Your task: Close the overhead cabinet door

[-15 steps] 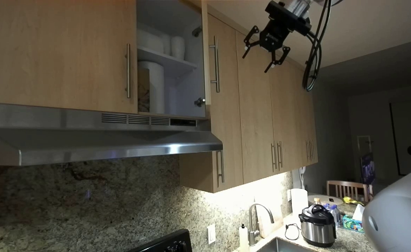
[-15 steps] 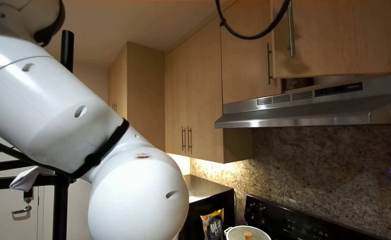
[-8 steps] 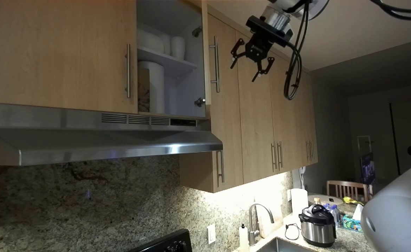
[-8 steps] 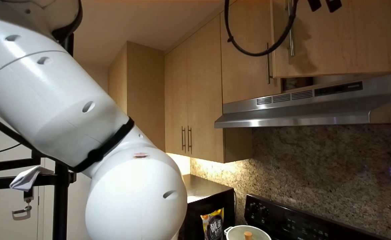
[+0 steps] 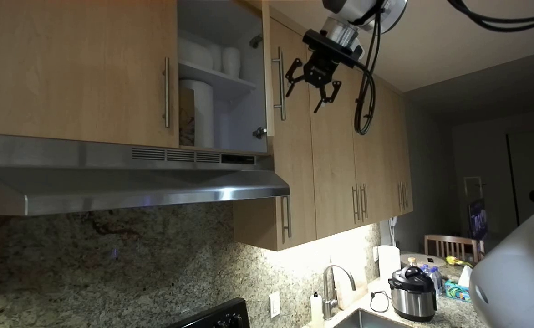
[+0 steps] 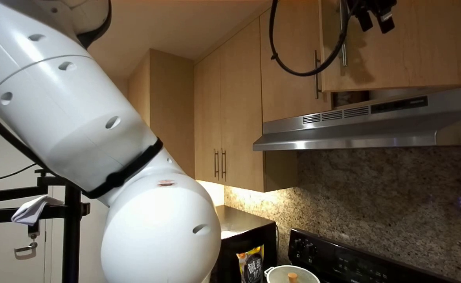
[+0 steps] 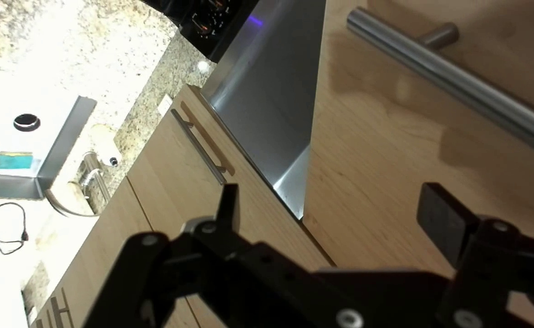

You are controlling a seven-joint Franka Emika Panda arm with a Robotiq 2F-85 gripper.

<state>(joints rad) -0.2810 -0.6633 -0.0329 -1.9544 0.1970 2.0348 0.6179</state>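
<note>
gripper (image 7: 335, 212) spread wide, overhead cabinet door (image 7: 380, 164) with silver bar handle (image 7: 451, 82), perhaps a stove (image 7: 212, 29)

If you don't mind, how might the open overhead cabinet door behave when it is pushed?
The overhead cabinet door should likely swing rather than slide, as hinges show beside it. It will probably feel stiff, being a flat wood-look panel. Its bar handle looks smooth and rounded, so a push there might slip off.
</note>
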